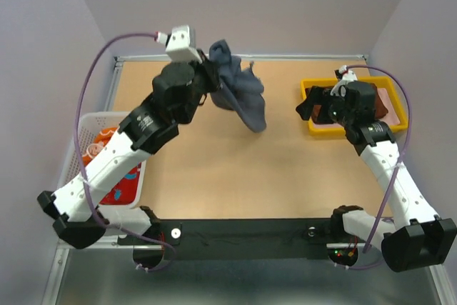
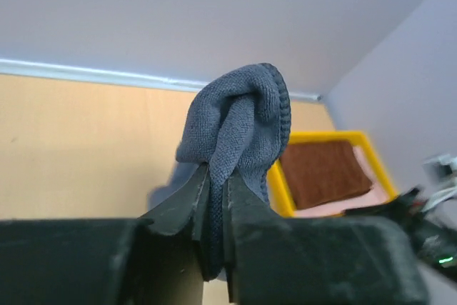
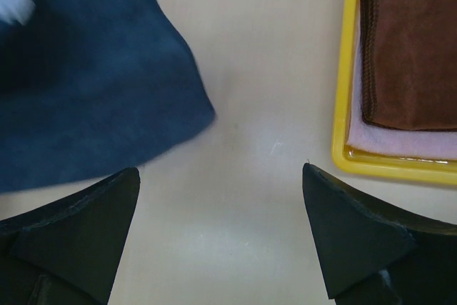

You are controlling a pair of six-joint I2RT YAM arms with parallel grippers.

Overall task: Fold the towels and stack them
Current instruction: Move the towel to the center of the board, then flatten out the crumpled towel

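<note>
My left gripper [image 1: 212, 69] is shut on the dark navy towel [image 1: 241, 94] and holds it bunched, hanging above the table at the back middle. The cloth bulges out past the jaws in the left wrist view [image 2: 239, 123]. My right gripper [image 1: 308, 108] is open and empty, just left of the yellow tray [image 1: 357, 128]. In the right wrist view the navy towel [image 3: 93, 83] hangs at the upper left and my gripper [image 3: 221, 176] is over bare table. A folded reddish-brown towel [image 3: 410, 51] lies on a pink cloth [image 3: 400, 141] in the tray. The orange patterned towel [image 1: 96, 144] and red towel [image 1: 121, 187] lie in the basket.
The white mesh basket [image 1: 91, 121] stands at the table's left edge under my left arm. The yellow tray [image 3: 341, 133] sits at the right back. Purple walls close in the table on three sides.
</note>
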